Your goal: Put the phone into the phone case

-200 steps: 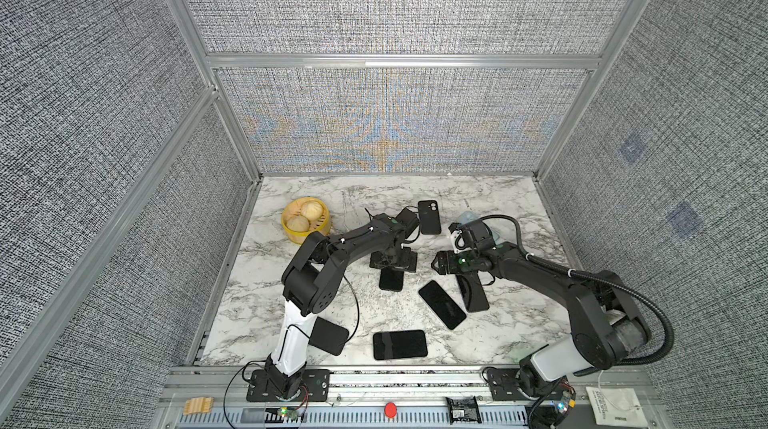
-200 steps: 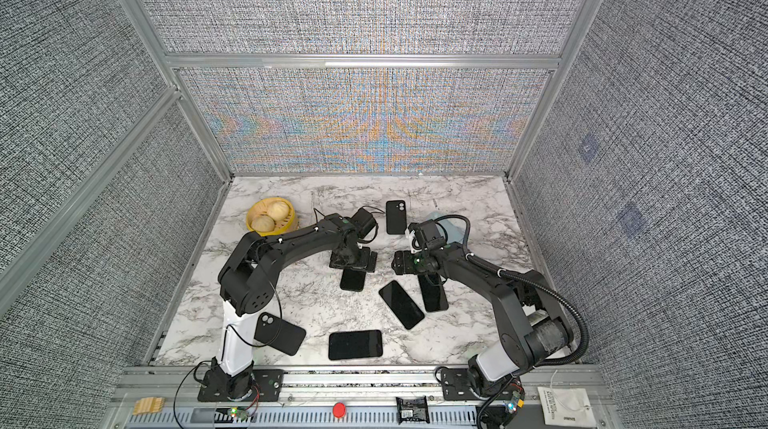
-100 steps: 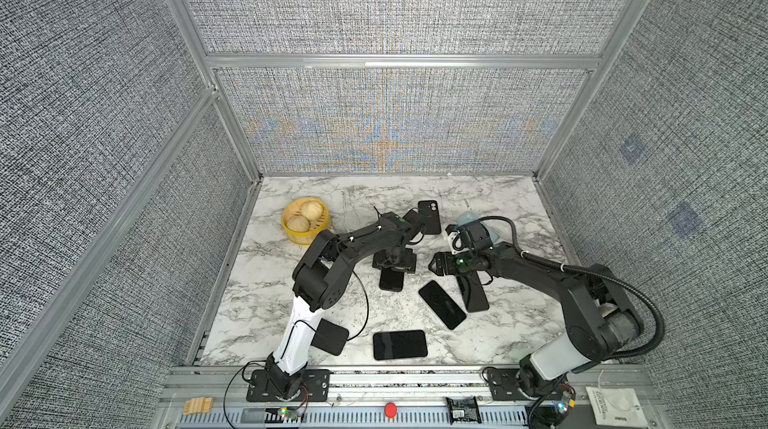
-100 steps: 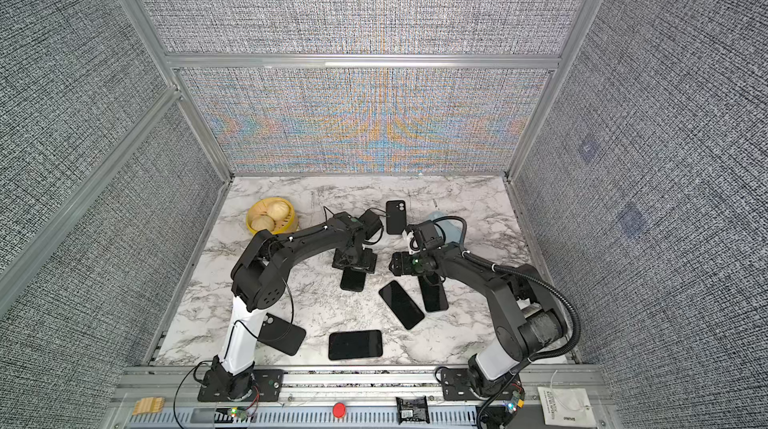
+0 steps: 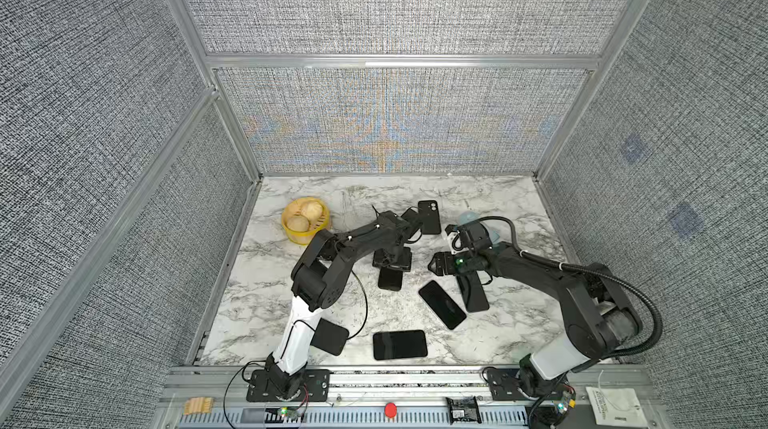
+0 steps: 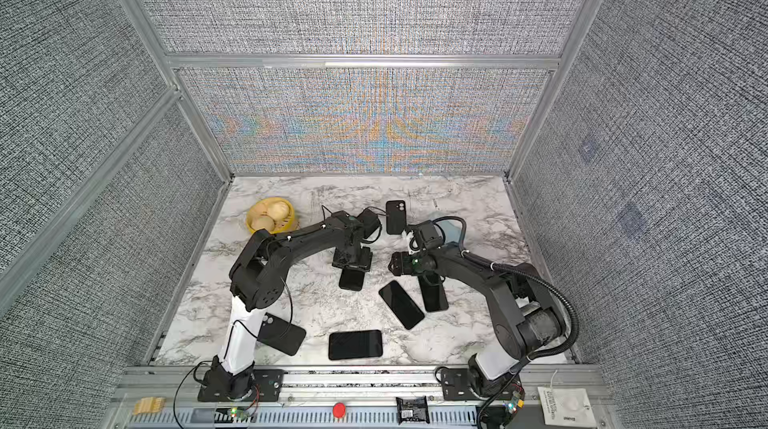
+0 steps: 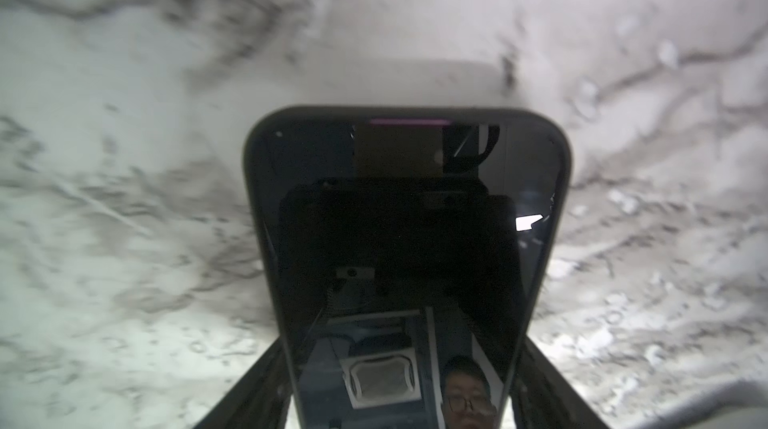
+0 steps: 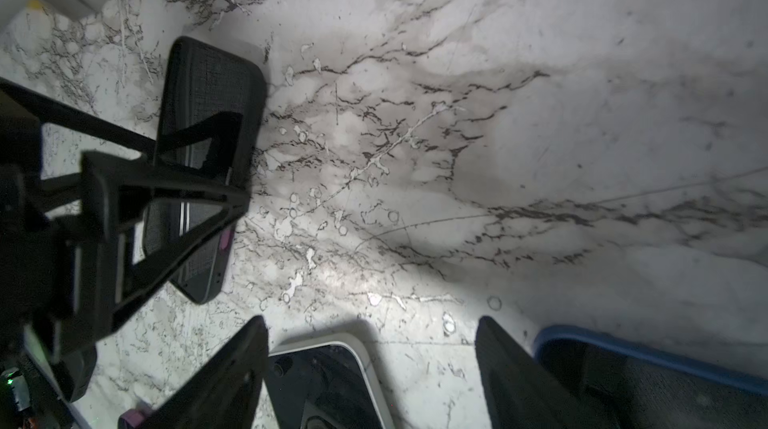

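Top view, basket: a yellow basket (image 5: 305,238) of buns sits well apart from the left gripper's fingers, off their outer side (no part of this job, likely parked clear of the reach).
Black case: a black case (image 6: 291,339) with a camera hole lies flat by the left arm's base, far back from the fingers. I judge it one candidate to receive the phone.
Left gripper: in the left wrist view the left gripper (image 7: 402,348) straddles the phone, fingers (image 7: 259,389) apart with one at each long edge. They pinch it, not merely flank it.
Phone: the phone (image 7: 399,215) lies flat, screen up, on the marble table (image 7: 104,198), running between the fingers and out past their tips. A matte rim surrounds it (perhaps a case already on; unsure).
Why this hold: a flat slab offers only its edges, so gripping near one short end should leave the far end free to enter a case.
Dark slab: a dark slab (image 5: 429,217) with a camera cutout lies beyond the left fingers, near but apart.
Loose phones: a level phone (image 5: 400,344) and a slanted phone (image 5: 441,304) lie apart from every finger, probably spread for single picking.
Right gripper: the right gripper (image 8: 372,325) hovers low, its fingers (image 8: 523,373) spread wide and clamped on nothing. A white-edged phone (image 8: 320,381) lies between them near their roots.
Blue-rimmed item: a blue-rimmed item (image 8: 673,402) sits just outside one right finger (case or cased phone, unclear).
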### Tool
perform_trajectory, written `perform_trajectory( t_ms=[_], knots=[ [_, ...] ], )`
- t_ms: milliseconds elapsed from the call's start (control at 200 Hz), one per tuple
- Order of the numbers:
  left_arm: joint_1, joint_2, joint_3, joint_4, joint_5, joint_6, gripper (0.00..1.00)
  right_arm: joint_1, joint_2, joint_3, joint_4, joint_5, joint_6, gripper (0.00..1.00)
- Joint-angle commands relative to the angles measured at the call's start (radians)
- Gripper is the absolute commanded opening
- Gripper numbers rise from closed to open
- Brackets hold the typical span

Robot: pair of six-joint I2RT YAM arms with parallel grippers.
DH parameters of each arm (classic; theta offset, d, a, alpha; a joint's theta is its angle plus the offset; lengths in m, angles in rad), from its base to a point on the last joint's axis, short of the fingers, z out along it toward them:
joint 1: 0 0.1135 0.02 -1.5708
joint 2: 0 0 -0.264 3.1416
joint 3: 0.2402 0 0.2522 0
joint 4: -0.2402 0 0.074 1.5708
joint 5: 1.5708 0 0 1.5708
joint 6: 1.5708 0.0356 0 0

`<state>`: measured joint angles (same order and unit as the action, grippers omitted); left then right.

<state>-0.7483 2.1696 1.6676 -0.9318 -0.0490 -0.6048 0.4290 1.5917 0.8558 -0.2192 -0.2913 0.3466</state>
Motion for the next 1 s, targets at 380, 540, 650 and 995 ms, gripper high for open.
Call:
perform_trajectory(
  t_ms=[380, 540, 650, 995],
  knots=[
    [0.225, 0.124, 0.334, -0.087, -0.049, 0.196, 0.59, 0.002, 0.017, 0.021, 0.017, -0.006, 0.012, 0.81],
    [0.289, 0.267, 0.587, -0.201, -0.057, 0.258, 0.59, 0.001, 0.024, 0.035, 0.004, -0.008, 0.008, 0.81],
    [0.330, 0.330, 0.686, -0.233, -0.050, 0.278, 0.59, 0.001, 0.023, 0.036, 0.006, -0.009, 0.008, 0.81],
    [0.376, 0.394, 0.736, -0.128, -0.048, 0.327, 0.59, 0.002, 0.047, 0.059, 0.000, -0.016, 0.004, 0.81]
  ],
)
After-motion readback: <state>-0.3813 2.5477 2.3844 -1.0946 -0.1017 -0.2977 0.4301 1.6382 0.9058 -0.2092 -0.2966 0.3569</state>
